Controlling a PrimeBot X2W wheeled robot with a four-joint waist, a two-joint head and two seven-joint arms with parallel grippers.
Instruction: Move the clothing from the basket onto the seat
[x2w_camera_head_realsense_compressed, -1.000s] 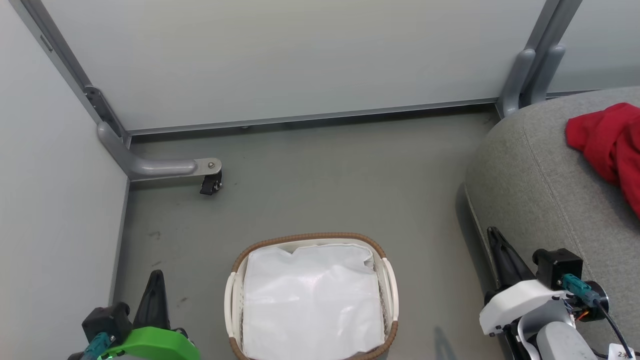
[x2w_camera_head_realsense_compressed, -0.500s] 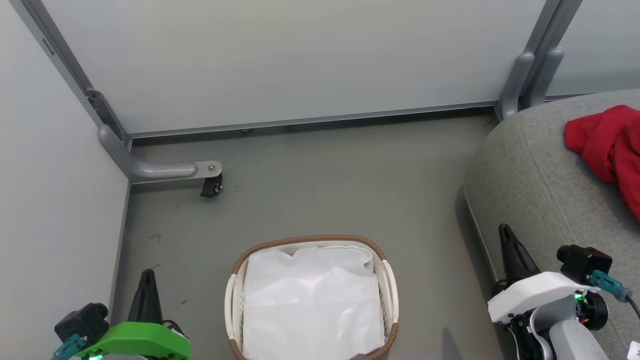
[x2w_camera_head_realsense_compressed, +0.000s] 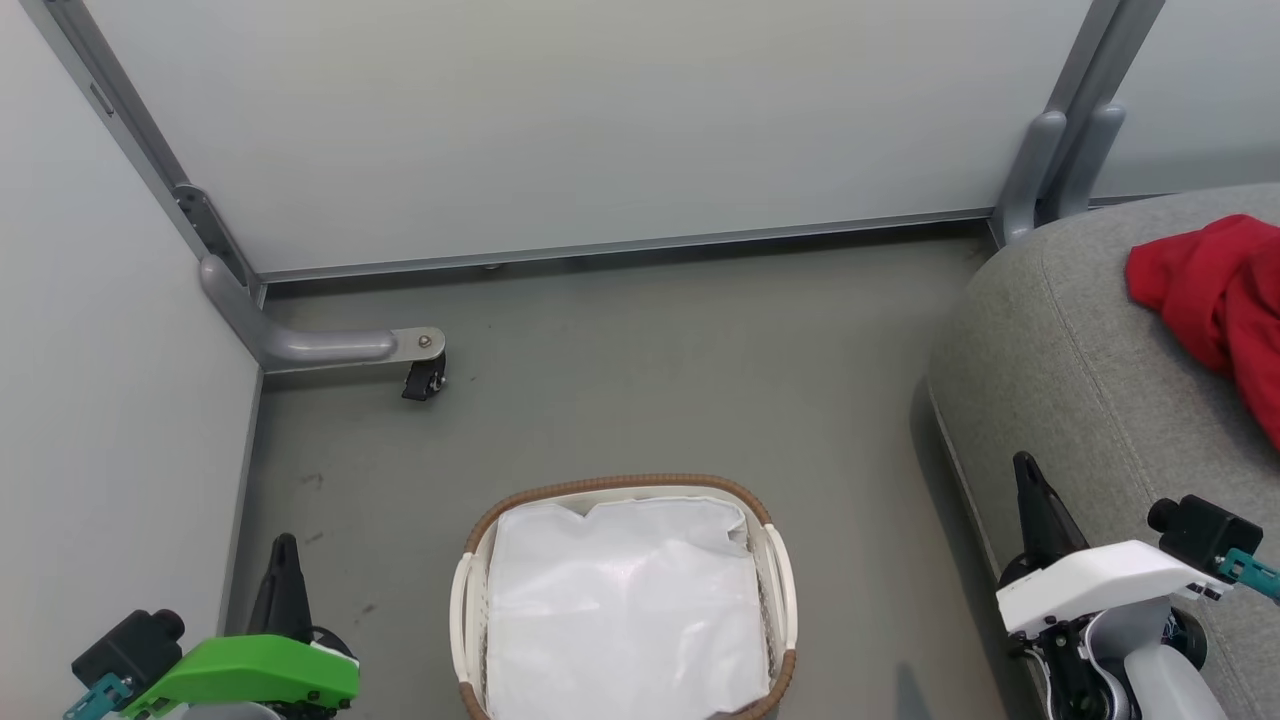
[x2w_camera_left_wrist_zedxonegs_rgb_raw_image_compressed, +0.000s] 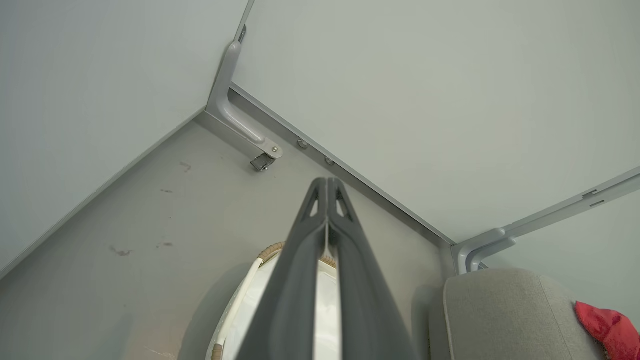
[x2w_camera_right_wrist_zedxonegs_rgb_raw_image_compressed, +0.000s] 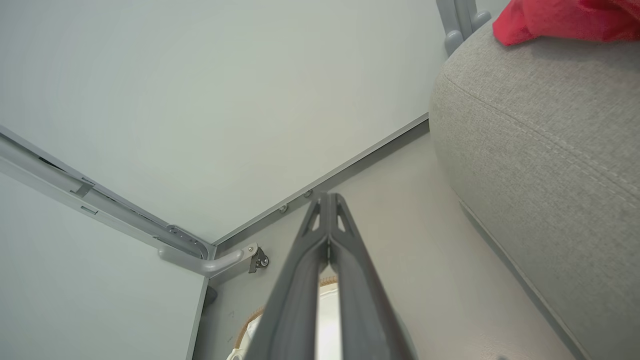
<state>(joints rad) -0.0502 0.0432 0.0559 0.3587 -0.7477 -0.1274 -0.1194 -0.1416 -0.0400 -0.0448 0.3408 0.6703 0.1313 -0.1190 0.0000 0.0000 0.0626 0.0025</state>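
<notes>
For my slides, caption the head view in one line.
Red clothing lies on the grey seat; the basket on the floor shows its bare white liner.

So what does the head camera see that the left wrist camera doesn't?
Head view: the right gripper, and the white liner spread across the basket. Left wrist view: the left gripper up close, tips pressed together, hiding part of the basket. Both: left gripper, basket, seat, red clothing, floor wheel.
</notes>
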